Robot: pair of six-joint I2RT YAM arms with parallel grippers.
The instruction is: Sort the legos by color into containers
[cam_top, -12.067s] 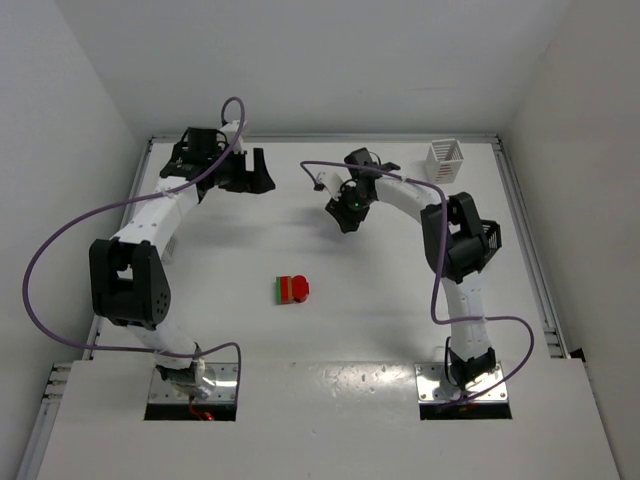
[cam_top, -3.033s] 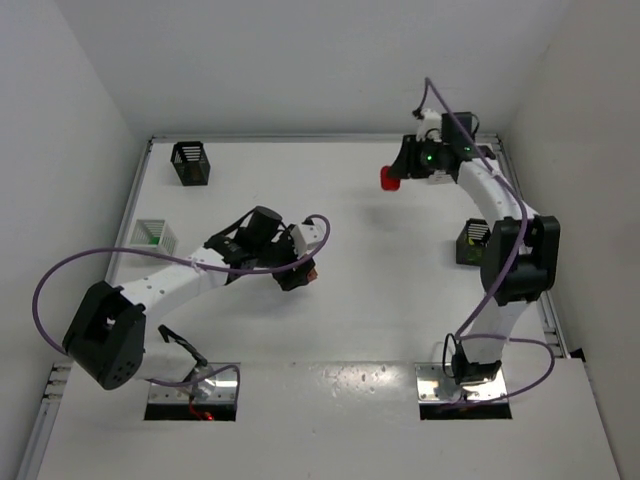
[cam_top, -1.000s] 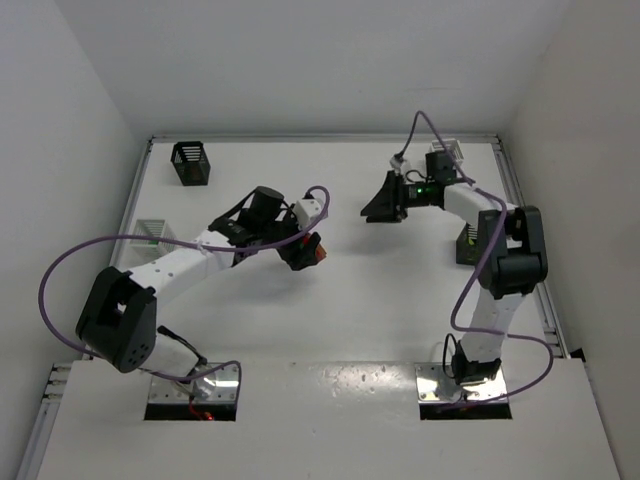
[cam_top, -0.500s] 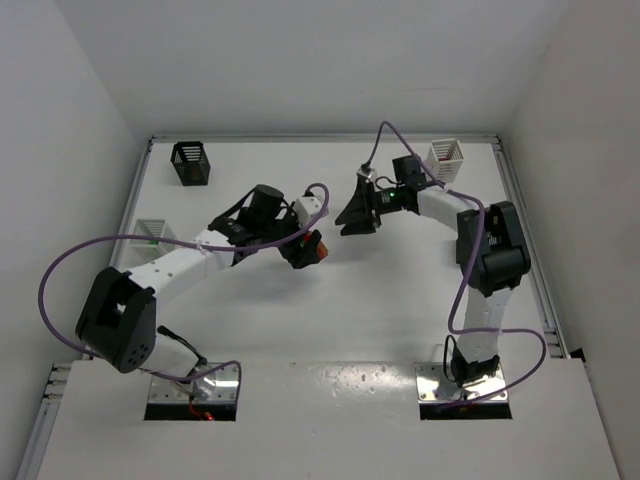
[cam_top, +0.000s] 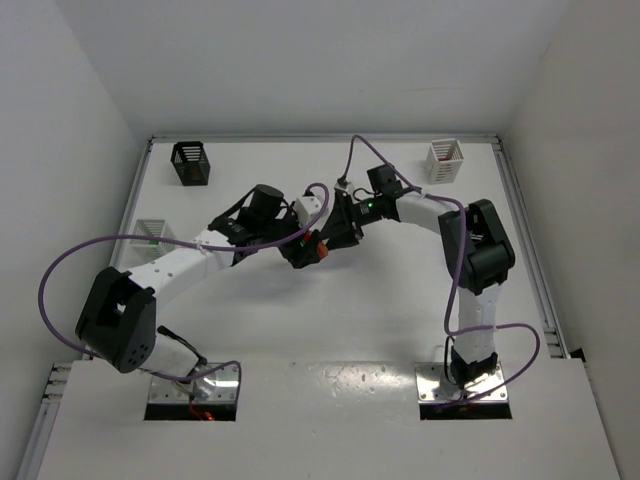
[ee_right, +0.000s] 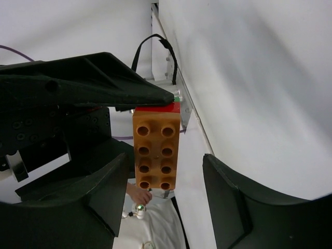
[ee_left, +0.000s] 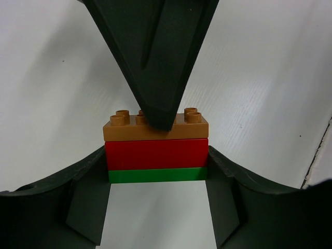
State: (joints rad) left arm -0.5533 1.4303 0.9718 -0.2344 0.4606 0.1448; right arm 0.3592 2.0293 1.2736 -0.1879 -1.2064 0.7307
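A lego stack of an orange-brown brick over a red one over a thin green one hangs above the table. My left gripper is shut on its red and green layers. In the right wrist view the orange brick shows its studs between the fingers of my right gripper, which is open with a gap on each side. Seen from the top view, the left gripper and right gripper meet at the stack mid-table. Containers: a black basket, a white basket, and another white basket.
The left arm's purple cable loops out over the left side of the table. The right arm's elbow stands over the right side. Raised rails border the table.
My right gripper has swung left, from near the back-right white basket to the stack, and now straddles the orange brick. The left gripper has lifted the stack off the table.
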